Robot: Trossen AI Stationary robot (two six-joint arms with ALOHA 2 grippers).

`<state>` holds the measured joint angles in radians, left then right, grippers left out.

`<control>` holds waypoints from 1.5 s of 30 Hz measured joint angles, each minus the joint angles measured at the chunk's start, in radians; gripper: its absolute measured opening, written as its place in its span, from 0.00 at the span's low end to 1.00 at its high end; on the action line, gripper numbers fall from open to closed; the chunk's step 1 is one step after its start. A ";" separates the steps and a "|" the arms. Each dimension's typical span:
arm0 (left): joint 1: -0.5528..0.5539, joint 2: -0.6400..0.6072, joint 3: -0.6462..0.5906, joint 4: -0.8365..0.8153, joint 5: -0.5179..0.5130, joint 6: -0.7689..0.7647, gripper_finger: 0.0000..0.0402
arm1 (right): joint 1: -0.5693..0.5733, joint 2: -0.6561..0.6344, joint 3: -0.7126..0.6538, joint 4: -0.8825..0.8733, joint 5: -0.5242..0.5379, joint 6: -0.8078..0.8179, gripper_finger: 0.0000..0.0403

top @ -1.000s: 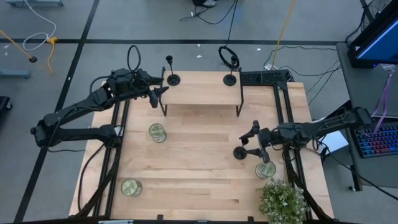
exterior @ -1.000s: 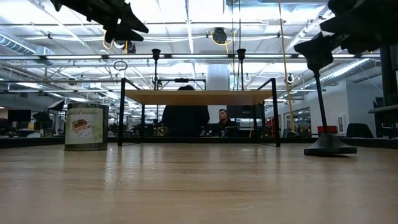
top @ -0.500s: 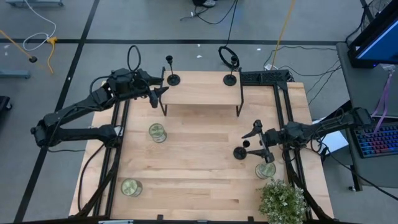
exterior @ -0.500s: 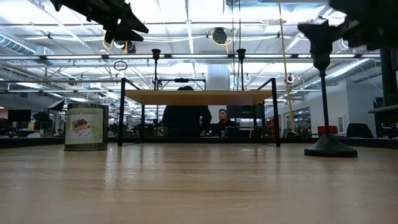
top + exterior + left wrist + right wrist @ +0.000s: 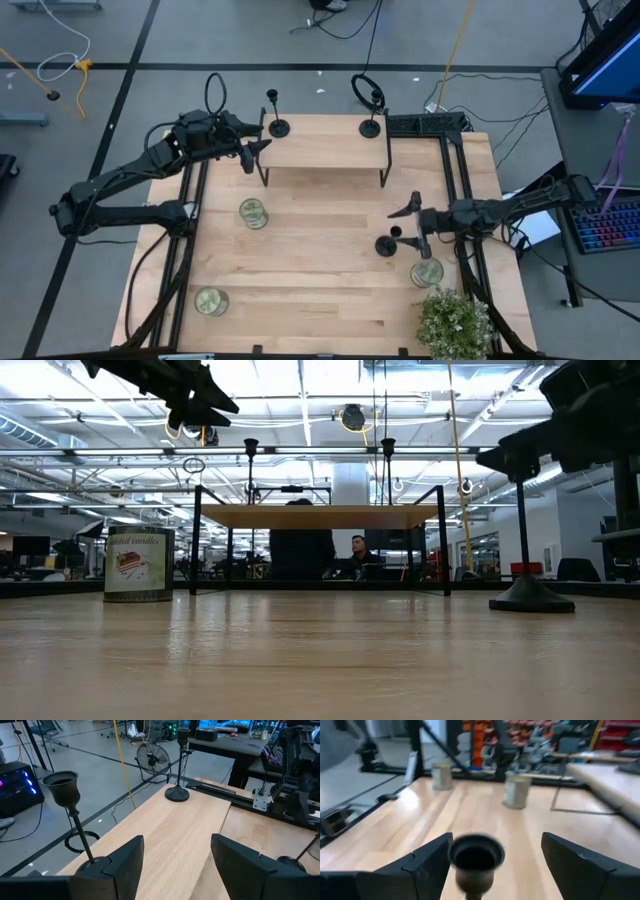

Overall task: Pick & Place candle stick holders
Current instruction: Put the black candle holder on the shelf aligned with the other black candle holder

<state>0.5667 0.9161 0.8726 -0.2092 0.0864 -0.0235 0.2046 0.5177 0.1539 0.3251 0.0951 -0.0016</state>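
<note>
Pale wood table with a dark metal frame along both sides, standing on a grey floor strewn with cables. At its far edge, a low shelf with a wooden top on thin black legs. The low view shows a workshop under bright ceiling lights, with 2 people seated behind the shelf.

3 holders, each black with a flat round base, thin stem and small cup. Holder 1 and holder 2 stand upright on the shelf's far corners. Holder 3 stands upright on the table, right of centre.

Right gripper, fingers spread apart: it sits level with holder 3's cup, which shows between the 2 fingers in the right wrist view; contact cannot be told.

Left gripper, fingers apart and holding nothing, hangs over the shelf's left end, just beside holder 1.

3 clear glass jars with greenish contents: jar 1, jar 2, jar 3 near holder 3. A leafy plant fills the near right corner.
</note>
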 joint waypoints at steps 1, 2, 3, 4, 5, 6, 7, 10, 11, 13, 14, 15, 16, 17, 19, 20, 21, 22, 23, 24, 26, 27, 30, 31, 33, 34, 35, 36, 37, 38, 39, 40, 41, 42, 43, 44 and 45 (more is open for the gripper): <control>0.000 0.000 0.000 0.000 0.000 0.000 0.60 | 0.000 0.002 0.000 -0.012 -0.022 0.015 0.74; 0.000 0.000 0.000 0.000 0.000 0.000 0.60 | 0.000 0.006 0.000 -0.022 -0.043 0.029 0.74; 0.000 0.000 0.000 0.000 0.000 0.001 0.60 | 0.000 0.010 0.000 -0.030 -0.057 0.042 0.74; 0.000 0.000 0.000 0.000 0.000 0.003 0.60 | 0.000 0.016 0.000 -0.033 -0.071 0.050 0.74; 0.000 0.000 0.000 0.000 0.000 0.008 0.60 | 0.000 0.022 -0.004 -0.027 -0.072 0.059 0.74; 0.000 0.000 0.000 0.000 0.000 0.014 0.60 | 0.000 0.028 -0.011 -0.022 -0.069 0.069 0.74; 0.000 0.000 0.000 0.000 0.000 0.015 0.60 | 0.000 0.036 -0.023 -0.015 -0.063 0.078 0.74; 0.000 0.000 0.000 0.000 0.000 0.014 0.60 | 0.000 0.063 -0.066 0.018 -0.024 0.111 0.74; 0.000 0.000 0.000 0.000 0.000 0.014 0.60 | 0.000 0.070 -0.079 0.015 -0.017 0.117 0.73; 0.000 0.000 0.000 0.000 -0.001 0.014 0.60 | 0.000 0.086 -0.111 0.071 -0.018 0.121 0.71; 0.000 0.000 0.000 0.000 -0.003 0.014 0.60 | 0.000 0.094 -0.124 0.080 -0.018 0.121 0.70; 0.000 0.000 0.000 0.000 -0.008 0.014 0.60 | 0.000 0.104 -0.135 0.094 -0.018 0.122 0.69; 0.000 0.000 0.000 0.000 -0.008 0.014 0.60 | 0.000 0.115 -0.134 0.098 -0.018 0.125 0.68; 0.000 0.000 0.000 0.000 -0.008 0.015 0.60 | 0.000 0.124 -0.134 0.097 -0.021 0.131 0.68; 0.000 0.000 0.000 0.000 -0.008 0.015 0.60 | 0.000 0.142 -0.134 0.127 -0.045 0.145 0.66; 0.000 0.000 0.000 0.000 -0.008 0.015 0.60 | 0.000 0.150 -0.134 0.143 -0.066 0.147 0.65; 0.000 0.000 0.000 0.000 -0.008 0.015 0.60 | 0.000 0.158 -0.134 0.142 -0.075 0.148 0.65; 0.000 0.000 0.000 0.000 -0.009 0.015 0.60 | 0.000 0.170 -0.135 0.144 -0.074 0.152 0.64; 0.000 0.000 0.000 0.000 -0.009 0.015 0.60 | 0.000 0.181 -0.135 0.141 -0.072 0.160 0.63; 0.000 0.000 0.000 0.000 -0.009 0.015 0.60 | 0.000 0.190 -0.135 0.138 -0.071 0.169 0.62; 0.000 0.000 0.000 0.000 -0.009 0.015 0.60 | 0.000 0.212 -0.135 0.145 -0.071 0.174 0.58; 0.000 0.000 0.000 0.000 -0.009 0.015 0.60 | 0.000 0.225 -0.136 0.143 -0.071 0.173 0.55; 0.000 0.000 0.000 0.000 -0.009 0.015 0.60 | 0.000 0.257 -0.137 0.157 -0.071 0.174 0.45; 0.000 0.000 0.000 0.000 -0.009 0.015 0.60 | 0.000 0.268 -0.137 0.171 -0.071 0.174 0.40; 0.000 0.000 0.000 0.000 -0.009 0.015 0.60 | 0.000 0.285 -0.137 0.208 -0.071 0.174 0.31; 0.000 0.000 0.000 0.000 -0.009 0.015 0.60 | 0.000 0.292 -0.137 0.234 -0.071 0.173 0.27; 0.000 0.000 0.000 0.000 -0.009 0.015 0.60 | 0.000 0.298 -0.137 0.260 -0.071 0.171 0.22; 0.000 0.000 0.000 0.000 -0.009 0.015 0.60 | 0.000 0.304 -0.137 0.280 -0.070 0.160 0.17; 0.000 0.000 0.000 0.000 -0.009 0.015 0.60 | 0.000 0.310 -0.137 0.299 -0.066 0.145 0.12; 0.000 0.000 0.000 0.000 -0.009 0.016 0.60 | 0.000 0.317 -0.137 0.316 -0.053 0.132 0.07; 0.000 0.000 0.000 0.000 -0.009 0.016 0.60 | 0.000 0.324 -0.137 0.333 -0.033 0.122 0.05; 0.000 0.000 0.000 0.000 -0.009 0.016 0.60 | 0.000 0.331 -0.138 0.353 -0.011 0.120 0.05; 0.000 0.000 0.000 0.000 -0.009 0.016 0.60 | 0.000 0.338 -0.138 0.375 0.009 0.124 0.05; 0.000 0.000 0.000 0.000 -0.009 0.018 0.60 | -0.001 0.346 -0.132 0.395 0.016 0.132 0.05; 0.000 0.000 0.000 0.000 -0.009 0.021 0.60 | -0.003 0.355 -0.122 0.411 0.013 0.143 0.06; 0.000 0.000 0.000 0.000 -0.009 0.023 0.60 | -0.004 0.365 -0.107 0.425 0.013 0.149 0.06; 0.000 0.000 0.000 0.000 -0.009 0.025 0.60 | -0.007 0.378 -0.085 0.439 0.012 0.149 0.06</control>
<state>0.5669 0.9161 0.8726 -0.2089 0.0772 0.0013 0.1976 0.8952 0.0687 0.7639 0.1074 0.1469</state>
